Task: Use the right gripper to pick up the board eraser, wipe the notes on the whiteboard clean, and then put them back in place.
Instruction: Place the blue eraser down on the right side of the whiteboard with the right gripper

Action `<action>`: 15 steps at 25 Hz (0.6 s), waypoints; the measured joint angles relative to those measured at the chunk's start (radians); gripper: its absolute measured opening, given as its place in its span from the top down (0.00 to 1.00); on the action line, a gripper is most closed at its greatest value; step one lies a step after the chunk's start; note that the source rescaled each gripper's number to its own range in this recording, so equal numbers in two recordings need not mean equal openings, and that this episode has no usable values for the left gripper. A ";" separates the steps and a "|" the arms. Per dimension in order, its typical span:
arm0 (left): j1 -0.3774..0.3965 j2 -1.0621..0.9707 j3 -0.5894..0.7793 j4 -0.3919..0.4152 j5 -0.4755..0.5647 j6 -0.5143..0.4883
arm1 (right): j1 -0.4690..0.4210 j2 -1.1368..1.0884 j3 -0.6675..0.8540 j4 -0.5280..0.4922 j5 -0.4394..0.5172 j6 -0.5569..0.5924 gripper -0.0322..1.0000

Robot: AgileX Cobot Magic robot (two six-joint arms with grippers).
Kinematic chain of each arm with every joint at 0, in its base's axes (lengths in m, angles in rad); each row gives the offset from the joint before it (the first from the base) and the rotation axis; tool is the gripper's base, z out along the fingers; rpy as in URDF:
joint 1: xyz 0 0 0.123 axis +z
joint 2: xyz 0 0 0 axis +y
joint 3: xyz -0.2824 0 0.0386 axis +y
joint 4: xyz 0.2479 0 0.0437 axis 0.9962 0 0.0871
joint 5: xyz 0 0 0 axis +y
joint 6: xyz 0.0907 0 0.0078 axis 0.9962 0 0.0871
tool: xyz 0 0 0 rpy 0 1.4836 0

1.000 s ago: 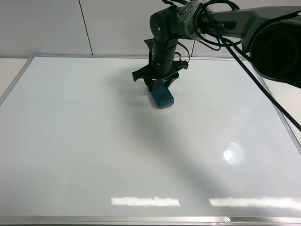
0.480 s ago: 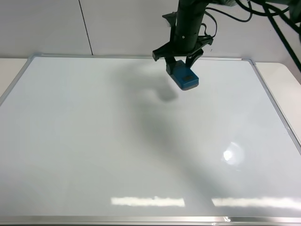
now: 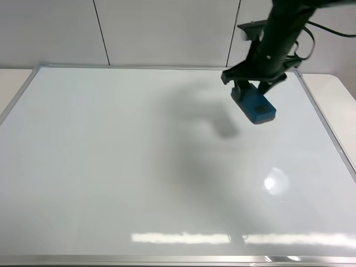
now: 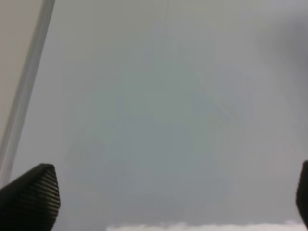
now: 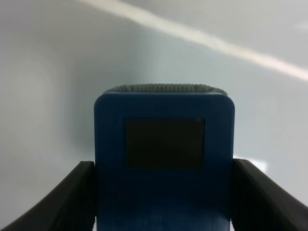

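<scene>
- Behind the work area you see pale wall panels (image 3: 167,33), split by two dark vertical seams (image 3: 100,32).
- A cream tabletop (image 3: 11,83) shows at both far corners.

**Eraser up over the far right corner**

The whiteboard (image 3: 111,167) lies flat, with a wall (image 3: 55,28) behind its far edge. The board eraser (image 3: 255,105) hangs above the board's far right part, clamped between the fingers of the right gripper (image 3: 248,92) (clear of the surface, its shadow (image 3: 225,129) falling to the left). The left gripper (image 4: 166,197) hovers over the board, beside its frame (image 4: 24,96).
</scene>
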 joint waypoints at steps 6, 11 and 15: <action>0.000 0.000 0.000 0.000 0.000 0.000 | -0.136 -0.184 0.338 0.003 -0.124 -0.006 0.96; 0.000 0.000 0.000 0.000 0.000 0.000 | -0.258 -0.264 0.503 0.003 -0.209 -0.035 0.96; 0.000 0.000 0.000 0.000 0.000 0.000 | -0.289 -0.278 0.544 0.027 -0.295 -0.045 0.96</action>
